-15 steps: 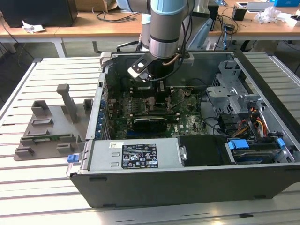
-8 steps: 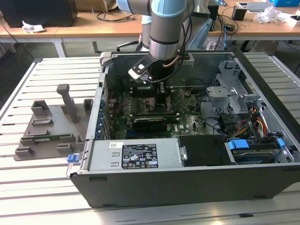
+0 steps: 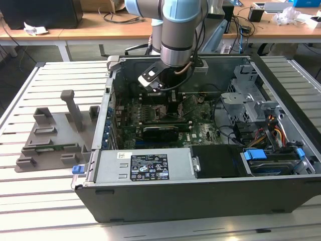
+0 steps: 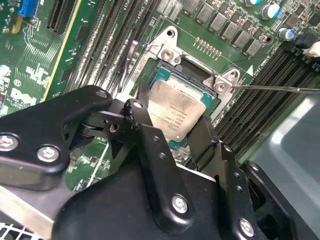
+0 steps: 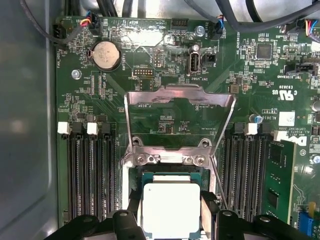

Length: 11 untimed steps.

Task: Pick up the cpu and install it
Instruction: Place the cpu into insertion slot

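Upper centre of the exterior view: the robot arm (image 3: 176,35) is a thick silver-grey metal cylinder with a pale blue joint cap above and a black ring around its lower end. A small black-and-white camera box (image 3: 150,78) is mounted beside the wrist, and a brown cable (image 3: 190,68) curves past it. In the second wrist view, the gripper (image 4: 172,125) is matte black, built from broad, rounded link plates layered over one another and pinned with silver socket-head screws (image 4: 48,152). The same black plates and round screw heads appear in the first wrist view.
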Each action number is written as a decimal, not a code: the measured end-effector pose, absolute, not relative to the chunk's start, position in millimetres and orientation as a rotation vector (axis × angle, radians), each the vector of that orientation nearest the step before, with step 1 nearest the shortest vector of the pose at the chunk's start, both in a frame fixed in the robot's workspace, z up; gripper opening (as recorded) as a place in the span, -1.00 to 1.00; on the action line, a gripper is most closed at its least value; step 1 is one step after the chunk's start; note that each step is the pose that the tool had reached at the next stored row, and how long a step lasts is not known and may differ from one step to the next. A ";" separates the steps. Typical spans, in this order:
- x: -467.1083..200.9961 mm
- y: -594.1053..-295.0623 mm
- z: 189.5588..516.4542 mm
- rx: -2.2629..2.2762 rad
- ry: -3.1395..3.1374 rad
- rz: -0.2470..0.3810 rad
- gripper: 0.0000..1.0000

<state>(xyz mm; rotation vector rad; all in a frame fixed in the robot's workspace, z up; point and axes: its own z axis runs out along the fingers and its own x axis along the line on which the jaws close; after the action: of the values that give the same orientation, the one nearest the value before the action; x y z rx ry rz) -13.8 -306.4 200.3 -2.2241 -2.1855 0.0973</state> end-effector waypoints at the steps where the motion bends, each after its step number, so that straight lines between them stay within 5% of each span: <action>1: -13.6 -306.4 200.0 -2.225 -2.185 0.097 0.09; 11: -13.3 -306.4 199.4 -2.225 -2.185 0.097 0.11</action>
<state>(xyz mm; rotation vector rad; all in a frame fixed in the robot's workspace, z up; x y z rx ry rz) -13.3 -306.4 199.4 -2.2247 -2.1846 0.0971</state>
